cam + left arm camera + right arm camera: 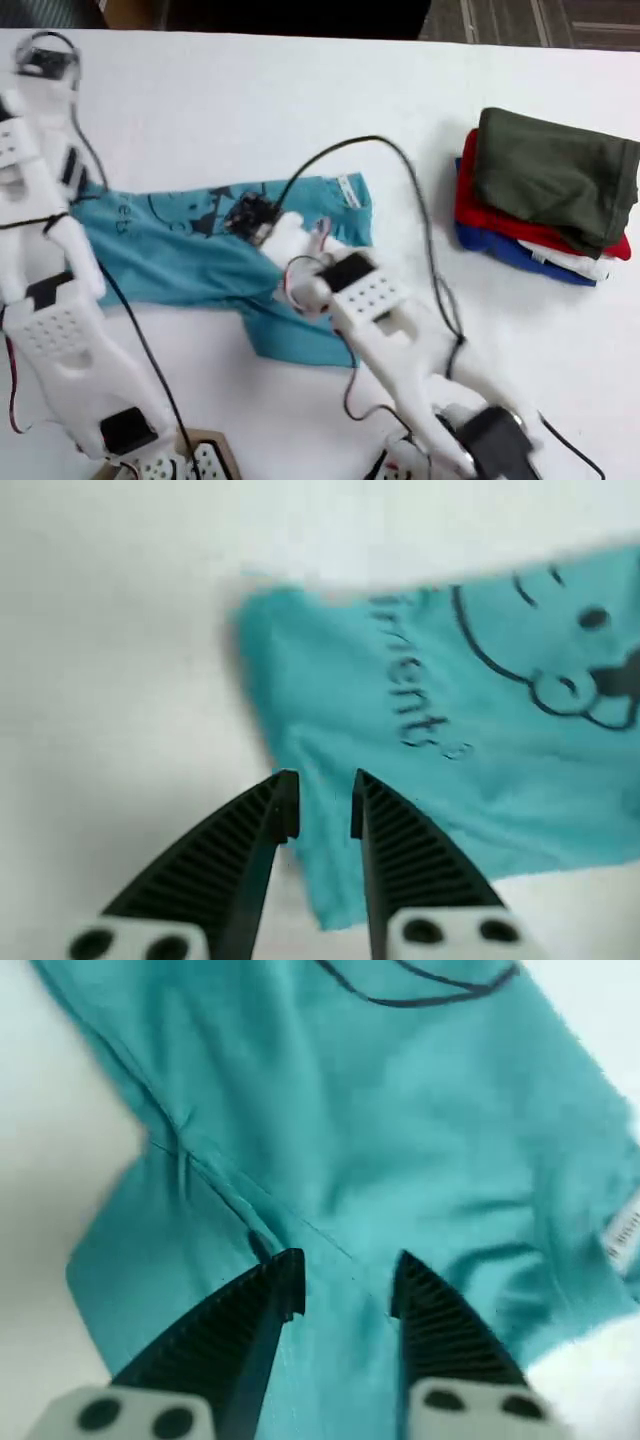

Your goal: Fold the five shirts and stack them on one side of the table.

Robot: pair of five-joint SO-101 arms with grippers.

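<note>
High: teal printed cotton shirt (pixel 190 250) lies rumpled mid-table, well apart from the stack of folded shirts (pixel 545 195).
Left wrist: my left gripper (pixel 320 802) is narrowly parted and empty at the shirt's edge.
Right wrist: my right gripper (pixel 345 1285) is parted wider and empty, over a seam.
Cloth looks light and limp; I'd pinch hems.

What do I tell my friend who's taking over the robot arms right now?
Left tool: slightly open, at the edge of the teal shirt.
Right tool: open, over the same shirt, holding nothing.
Done: four folded shirts sit in a stack, green on top, at one side of the table.
Left: fold the teal shirt, which lies partly spread out mid-table, and add it to the stack.
</note>
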